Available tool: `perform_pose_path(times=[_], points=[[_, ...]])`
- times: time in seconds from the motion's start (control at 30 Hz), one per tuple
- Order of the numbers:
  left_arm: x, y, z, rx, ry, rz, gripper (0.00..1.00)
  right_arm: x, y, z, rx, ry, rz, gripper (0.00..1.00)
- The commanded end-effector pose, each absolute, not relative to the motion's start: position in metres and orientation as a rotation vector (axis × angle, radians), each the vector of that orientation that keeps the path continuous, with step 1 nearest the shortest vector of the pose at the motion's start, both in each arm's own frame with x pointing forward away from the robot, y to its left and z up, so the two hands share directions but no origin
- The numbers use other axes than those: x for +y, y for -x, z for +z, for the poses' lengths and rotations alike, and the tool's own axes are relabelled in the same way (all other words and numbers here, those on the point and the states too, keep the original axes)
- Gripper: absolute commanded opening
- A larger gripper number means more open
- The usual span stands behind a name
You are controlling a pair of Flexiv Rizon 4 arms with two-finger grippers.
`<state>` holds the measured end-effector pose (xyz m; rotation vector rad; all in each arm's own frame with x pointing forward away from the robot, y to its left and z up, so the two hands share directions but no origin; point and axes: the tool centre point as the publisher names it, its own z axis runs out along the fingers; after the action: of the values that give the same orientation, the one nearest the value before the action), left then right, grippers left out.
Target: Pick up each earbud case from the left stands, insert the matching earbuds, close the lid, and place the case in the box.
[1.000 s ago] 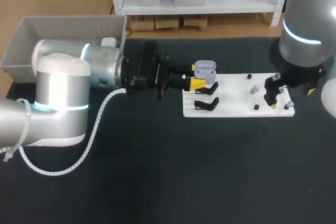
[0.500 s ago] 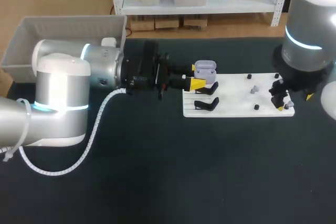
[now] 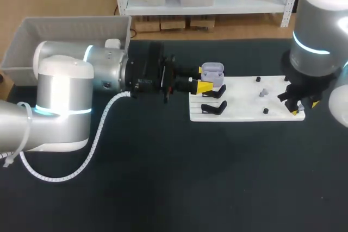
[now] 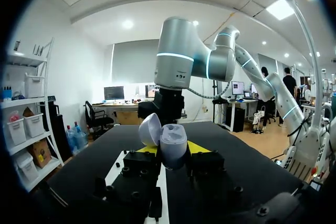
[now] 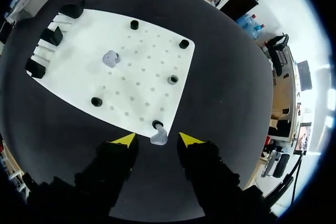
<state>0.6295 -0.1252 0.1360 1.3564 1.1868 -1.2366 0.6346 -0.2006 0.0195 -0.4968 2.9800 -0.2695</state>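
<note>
My left gripper is shut on a lilac earbud case and holds it above the left end of the white board, lid open. My right gripper hangs over the board's near right corner. It is open, with a grey earbud in the gap between its yellow tips, and neither finger touches the earbud. That earbud sits by a black peg. A second grey earbud rests further in on the board.
Three black stands sit at the board's left end, below the held case. Several black pegs dot the board. A grey box stands at the table's far left, behind my left arm.
My right gripper has shifted toward the board's near right corner and its fingers have drawn closer together around the earbud. The left arm and the case have not moved.
</note>
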Motion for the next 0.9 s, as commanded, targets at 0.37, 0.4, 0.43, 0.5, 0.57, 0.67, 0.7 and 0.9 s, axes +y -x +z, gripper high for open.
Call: perform_pose_path(times=[0.37, 0.4, 0.43, 0.5, 0.57, 0.67, 0.7, 0.9], points=[[-0.1248, -0.6285, 0.1354, 1.185, -1.353, -1.233, 0.0, -0.2055, -0.6408, 0.013, 2.993, 0.447, -0.279, 0.38], [-0.1248, -0.6285, 0.1354, 1.185, -1.353, -1.233, 0.0, -0.2054, -0.6412, 0.0123, 2.994, 0.448, -0.279, 0.38], [-0.1248, -0.6285, 0.1354, 1.185, -1.353, -1.233, 0.0, -0.205, -0.6413, 0.0118, 2.994, 0.451, -0.281, 0.37], [-0.1248, -0.6285, 0.1354, 1.185, -1.353, -1.233, 0.0, -0.2041, -0.641, 0.0113, 2.994, 0.455, -0.283, 0.38], [-0.1248, -0.6285, 0.1354, 1.185, -1.353, -1.233, 0.0, -0.2037, -0.6413, 0.011, 2.994, 0.457, -0.284, 0.37], [-0.1248, -0.6285, 0.1354, 1.185, -1.353, -1.233, 0.0, -0.2035, -0.6417, 0.0104, 2.994, 0.459, -0.284, 0.35], [-0.1248, -0.6285, 0.1354, 1.185, -1.353, -1.233, 0.0, -0.2035, -0.6418, 0.0104, 2.994, 0.459, -0.284, 0.34], [-0.1248, -0.6285, 0.1354, 1.185, -1.353, -1.233, 0.0, -0.2039, -0.6424, 0.0104, 2.993, 0.456, -0.288, 0.2]])
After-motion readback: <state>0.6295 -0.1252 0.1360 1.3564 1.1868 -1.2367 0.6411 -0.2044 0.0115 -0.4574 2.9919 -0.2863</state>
